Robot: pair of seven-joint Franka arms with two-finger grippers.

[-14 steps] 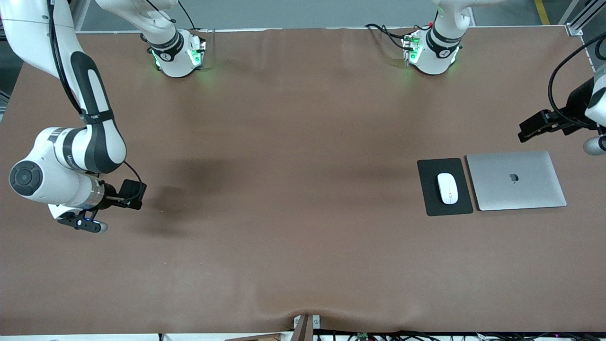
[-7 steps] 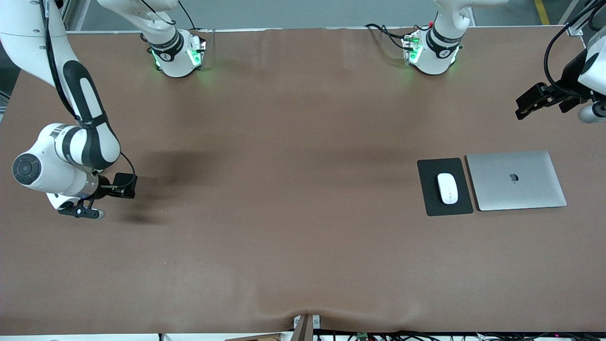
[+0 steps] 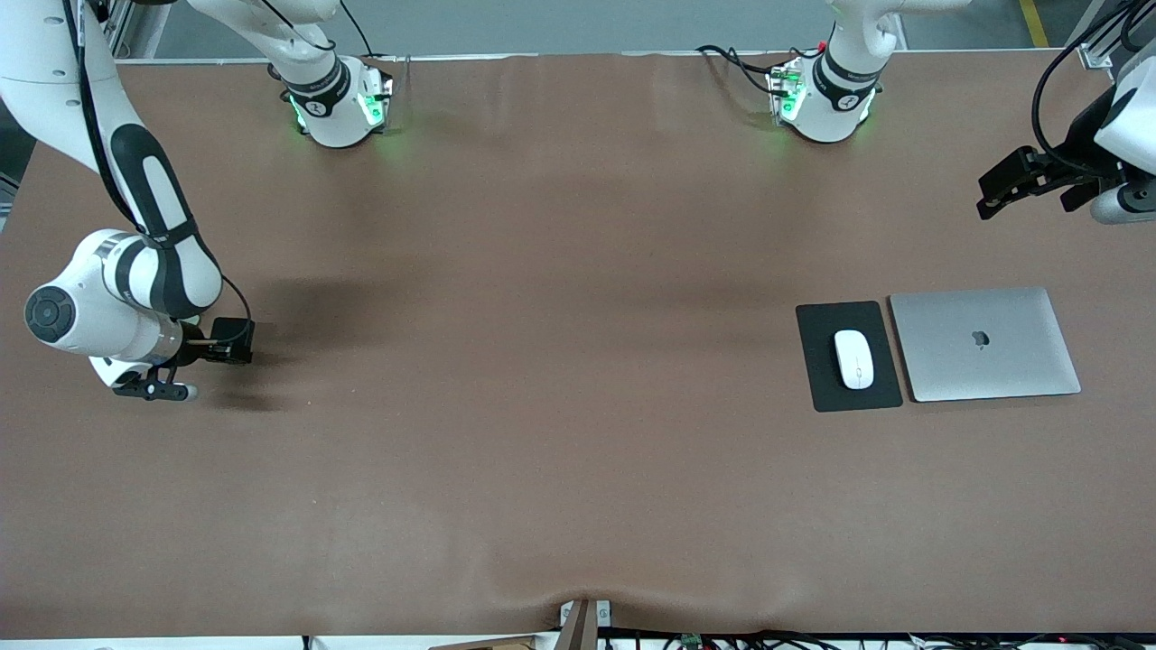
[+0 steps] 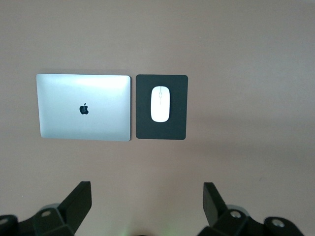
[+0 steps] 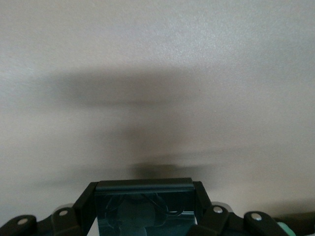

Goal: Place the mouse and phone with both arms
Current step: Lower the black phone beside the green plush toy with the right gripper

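Note:
The white mouse (image 3: 853, 358) lies on a black mat (image 3: 826, 388) beside a closed silver laptop (image 3: 984, 343) at the left arm's end of the table. The left wrist view also shows the mouse (image 4: 160, 103) and the mat (image 4: 176, 125). My left gripper (image 3: 1004, 185) is open and empty, up in the air over bare table; its own view shows it spread wide (image 4: 146, 201). My right gripper (image 3: 226, 343) is shut on the black phone (image 3: 237, 338) low over bare table at the right arm's end. The phone fills the gap between its fingers in its own view (image 5: 145, 209).
The laptop (image 4: 83, 107) lies flat right against the mat. The two arm bases (image 3: 339, 99) (image 3: 822, 95) stand at the table's edge farthest from the front camera. The brown table cover (image 3: 560, 406) is bare in the middle.
My right gripper has carried the phone toward the arm bases, and its shadow has drawn closer. My left gripper has drawn away from the laptop toward the bases.

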